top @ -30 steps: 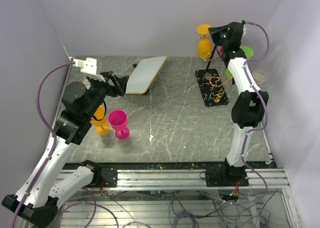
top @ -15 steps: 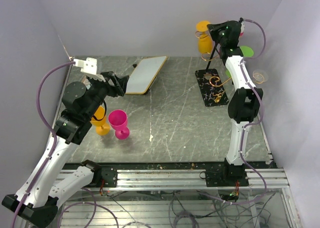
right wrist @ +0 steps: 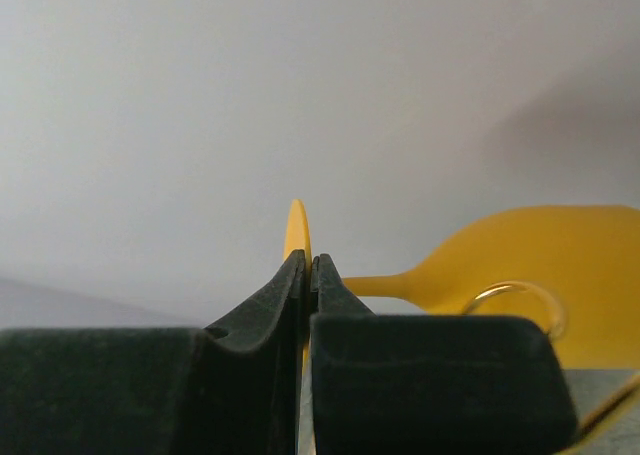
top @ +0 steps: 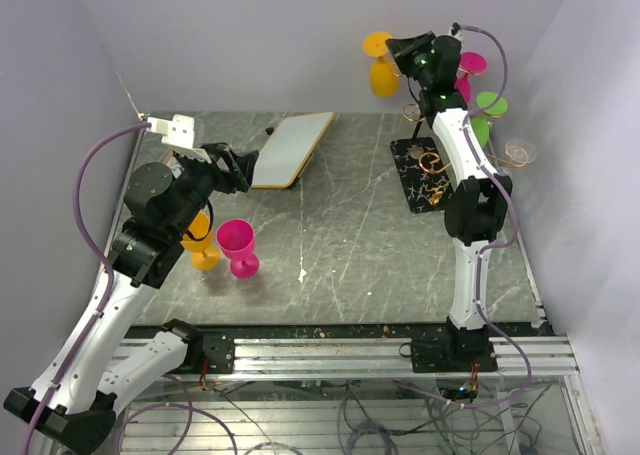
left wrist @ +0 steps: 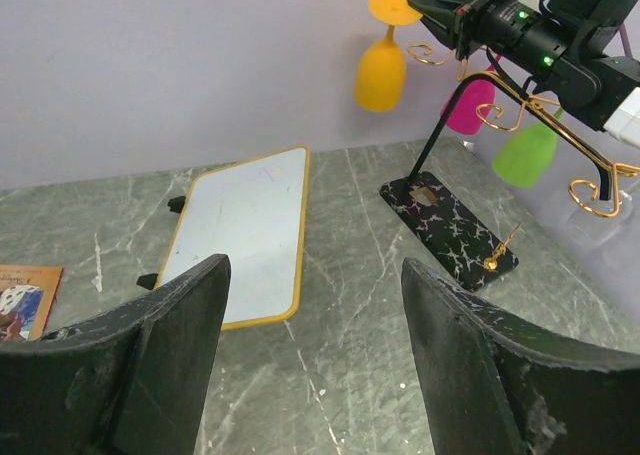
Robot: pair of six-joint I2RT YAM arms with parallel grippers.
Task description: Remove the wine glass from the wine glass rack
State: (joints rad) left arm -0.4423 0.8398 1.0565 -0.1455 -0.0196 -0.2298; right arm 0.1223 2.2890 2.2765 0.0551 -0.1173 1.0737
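The orange wine glass [top: 381, 73] hangs upside down high at the back, just left of a curled arm end of the wine glass rack [top: 431, 161]. My right gripper [top: 396, 47] is shut on the thin edge of its foot disc [right wrist: 296, 233]; the bowl [right wrist: 520, 255] lies to the right with a copper curl [right wrist: 515, 295] in front of it. In the left wrist view the glass [left wrist: 380, 70] hangs beside the rack's wire arm [left wrist: 520, 110] and slanted post. My left gripper [left wrist: 315, 355] is open above the table, holding nothing.
A pink glass [top: 467, 67] and a green glass [top: 486, 115] hang on the rack above its black veined base [top: 423, 175]. A white board [top: 291, 147] lies at the back middle. An orange glass [top: 203, 241] and a pink glass [top: 238, 247] stand near my left arm.
My right gripper has moved left and a little up with the orange glass, carrying it away from the rack's post. The left arm has not moved.
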